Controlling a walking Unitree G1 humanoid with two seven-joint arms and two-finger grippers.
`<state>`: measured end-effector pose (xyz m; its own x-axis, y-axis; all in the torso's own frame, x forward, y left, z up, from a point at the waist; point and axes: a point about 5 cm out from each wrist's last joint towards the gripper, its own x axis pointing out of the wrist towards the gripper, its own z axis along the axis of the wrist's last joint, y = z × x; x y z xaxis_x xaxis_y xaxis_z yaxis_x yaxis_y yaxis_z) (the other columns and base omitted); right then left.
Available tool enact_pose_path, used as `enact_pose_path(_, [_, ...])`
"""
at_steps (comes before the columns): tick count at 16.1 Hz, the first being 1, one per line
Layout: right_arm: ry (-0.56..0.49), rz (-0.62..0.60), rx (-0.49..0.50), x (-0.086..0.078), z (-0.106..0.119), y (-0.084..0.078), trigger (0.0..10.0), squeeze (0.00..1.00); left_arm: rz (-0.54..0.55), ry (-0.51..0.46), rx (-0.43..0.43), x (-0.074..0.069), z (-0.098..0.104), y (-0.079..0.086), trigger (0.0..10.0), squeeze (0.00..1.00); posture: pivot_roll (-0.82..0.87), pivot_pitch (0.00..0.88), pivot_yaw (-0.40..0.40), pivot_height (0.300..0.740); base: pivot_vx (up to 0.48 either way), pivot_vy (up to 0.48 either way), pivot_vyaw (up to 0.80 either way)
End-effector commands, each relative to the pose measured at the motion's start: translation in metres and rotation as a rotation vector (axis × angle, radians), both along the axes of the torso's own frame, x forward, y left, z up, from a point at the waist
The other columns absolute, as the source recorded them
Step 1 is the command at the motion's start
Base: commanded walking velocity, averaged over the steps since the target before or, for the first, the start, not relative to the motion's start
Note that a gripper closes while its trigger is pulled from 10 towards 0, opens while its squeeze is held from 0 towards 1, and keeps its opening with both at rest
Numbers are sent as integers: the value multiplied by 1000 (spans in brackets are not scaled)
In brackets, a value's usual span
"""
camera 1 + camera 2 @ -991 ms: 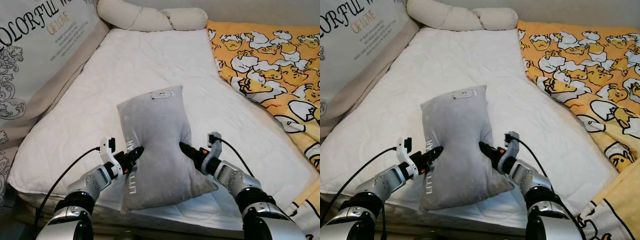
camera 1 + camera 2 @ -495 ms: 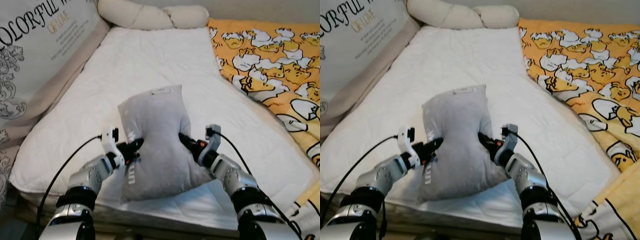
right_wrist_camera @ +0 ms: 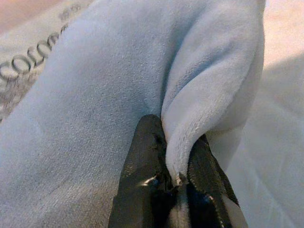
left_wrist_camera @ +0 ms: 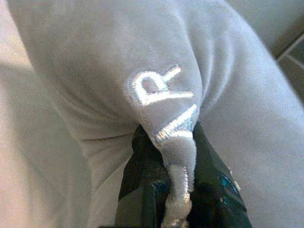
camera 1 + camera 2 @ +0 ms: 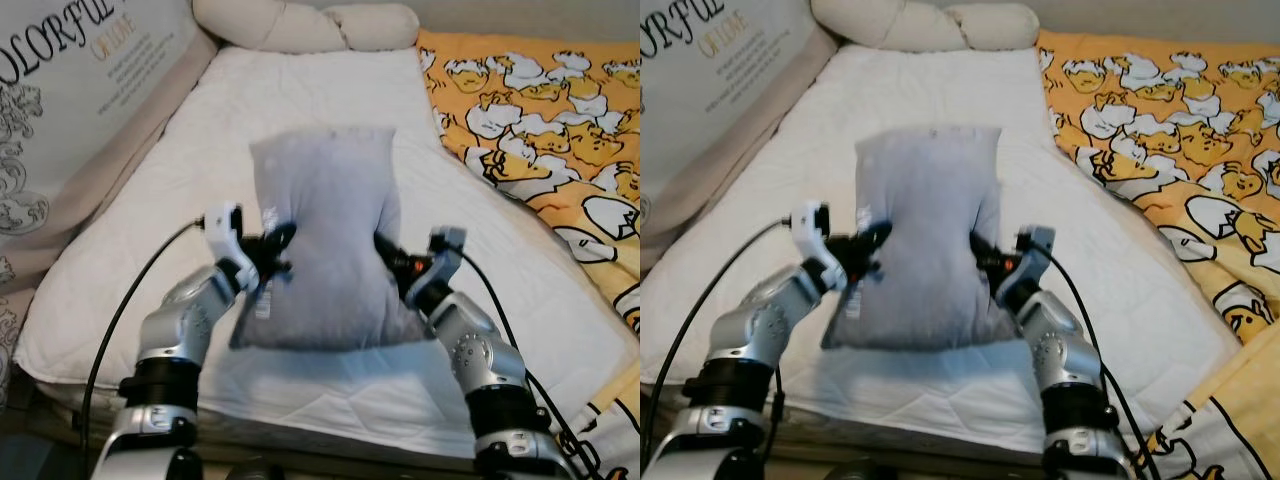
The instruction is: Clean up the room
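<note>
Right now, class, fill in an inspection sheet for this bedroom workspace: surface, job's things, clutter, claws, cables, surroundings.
Surface: white mattress, bare of bedding.
Job's things: grey pillow, held upright above the mattress.
Clutter: yellow duck-print blanket, rumpled along the robot's right.
Claws: left claw and right claw each pinch a side fold of the pillow.
Cables: black cable trails from the left wrist; another from the right.
Surroundings: cream bolster at the head; lettered cushion on the left.

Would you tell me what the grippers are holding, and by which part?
Both hold the grey pillow: the left gripper pinches a fold at its left edge, the right gripper a fold at its right edge.
</note>
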<state>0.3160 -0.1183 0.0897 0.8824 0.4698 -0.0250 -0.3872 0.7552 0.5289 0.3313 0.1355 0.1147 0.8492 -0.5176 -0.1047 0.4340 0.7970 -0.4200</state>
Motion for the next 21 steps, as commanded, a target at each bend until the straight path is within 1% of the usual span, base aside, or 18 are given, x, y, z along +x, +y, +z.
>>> enact_pose_path(1, [-27,-10,-12,0,8,3,0,0,9,-42,51,2,7,-6,0,0,-49,0,24,740,0,0,0])
enact_pose_path(2, [-36,-53,-53,-4,8,1,0,0,36,-68,140,1,10,-6,10000,0,-51,0,28,740,0,0,0])
enact_pose_path(3, [-32,-102,-88,-9,9,-2,10000,0,77,-97,238,0,10,-5,10000,0,-53,0,31,740,0,0,0])
enact_pose_path(4, [-32,-118,-103,-12,9,-3,10000,0,90,-127,262,-1,12,-5,10000,0,-53,0,31,740,0,0,0])
enact_pose_path(5, [-35,-142,-133,-16,13,-5,10000,0,109,-195,276,-3,19,-6,10000,0,-58,0,36,740,0,0,0])
enact_pose_path(6, [-40,-162,-152,-17,15,-6,10000,0,116,-213,301,-3,22,-7,10000,0,-58,0,36,740,0,0,0])
enact_pose_path(7, [-72,-211,-173,-16,19,-10,10000,0,130,-221,321,-2,23,-8,10000,0,-65,0,43,740,0,0,0])
enact_pose_path(9, [-91,-251,-130,-14,24,-13,10000,0,151,-227,354,1,24,-8,10000,0,-61,0,42,740,0,167,0])
enact_pose_path(10, [-102,-278,-148,-14,25,-14,10000,0,154,-233,378,2,25,-7,10000,0,-58,0,41,740,0,390,0])
enact_pose_path(11, [-91,-306,-181,-14,25,-16,10000,0,161,-242,403,3,26,-5,10000,0,-54,0,39,740,0,442,0])
enact_pose_path(12, [-33,-291,-192,-14,22,-16,10000,0,165,-250,421,4,27,-4,10000,0,-50,0,36,740,0,454,0])
enact_pose_path(13, [-23,-288,-188,-14,22,-15,10000,0,168,-253,427,5,28,-4,10000,0,-48,0,34,740,0,465,0])
enact_pose_path(15, [-39,-287,-231,-14,22,-14,10000,0,180,-258,440,6,29,-1,10000,0,-46,0,35,740,0,467,0])
enact_pose_path(17, [-26,-299,-220,-14,21,-15,10000,0,180,-261,448,7,30,-1,10000,0,-45,0,36,740,0,471,0])
enact_pose_path(19, [-6,-366,-275,-11,18,-23,10000,0,175,-265,457,8,30,-3,10000,0,-48,0,40,740,0,476,-800])
enact_pose_path(21, [-14,-426,-270,-10,21,-28,10000,0,171,-266,462,9,30,-3,10000,0,-55,0,48,740,0,476,-800])
